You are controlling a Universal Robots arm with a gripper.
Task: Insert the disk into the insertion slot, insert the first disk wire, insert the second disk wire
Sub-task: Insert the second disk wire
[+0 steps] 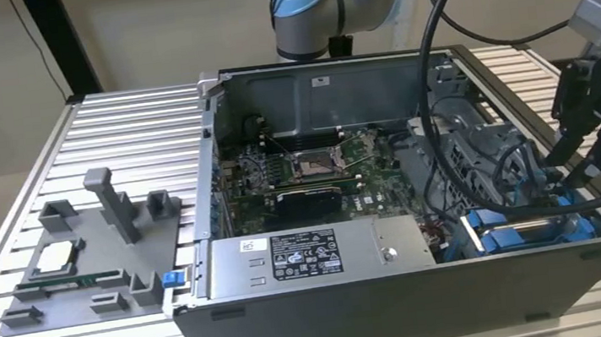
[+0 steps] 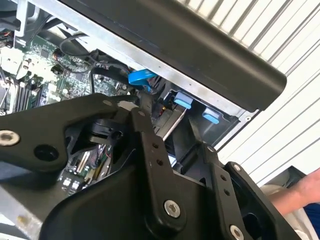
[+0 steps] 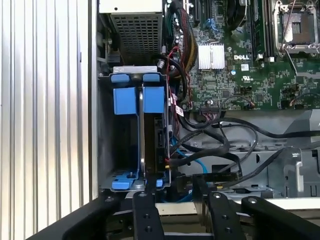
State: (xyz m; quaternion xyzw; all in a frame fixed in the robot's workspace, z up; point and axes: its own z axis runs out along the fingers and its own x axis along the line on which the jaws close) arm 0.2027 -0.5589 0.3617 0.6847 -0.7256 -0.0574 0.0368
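Observation:
The disk (image 3: 150, 131) stands on edge inside the insertion slot (image 3: 106, 135), its blue carrier (image 3: 154, 99) beside a second blue tab. In the exterior view the disk (image 1: 537, 229) lies in the case's near corner on that view's right. My gripper (image 3: 175, 194) hovers just off the disk's connector end, open, with nothing clearly between its fingers (image 3: 146, 207). Black wires (image 3: 220, 145) and a blue wire (image 3: 198, 163) loop beside the disk; a black plug (image 3: 167, 161) sits against its side. In the exterior view the gripper (image 1: 586, 170) hangs at the case's right edge.
The open computer case (image 1: 405, 292) holds a motherboard (image 1: 312, 167) and a grey power-supply box (image 1: 311, 256). Thick arm cables (image 1: 443, 118) drape into the case. A grey fixture (image 1: 96, 260) sits on the slatted table. A person's hand (image 2: 300, 195) is nearby.

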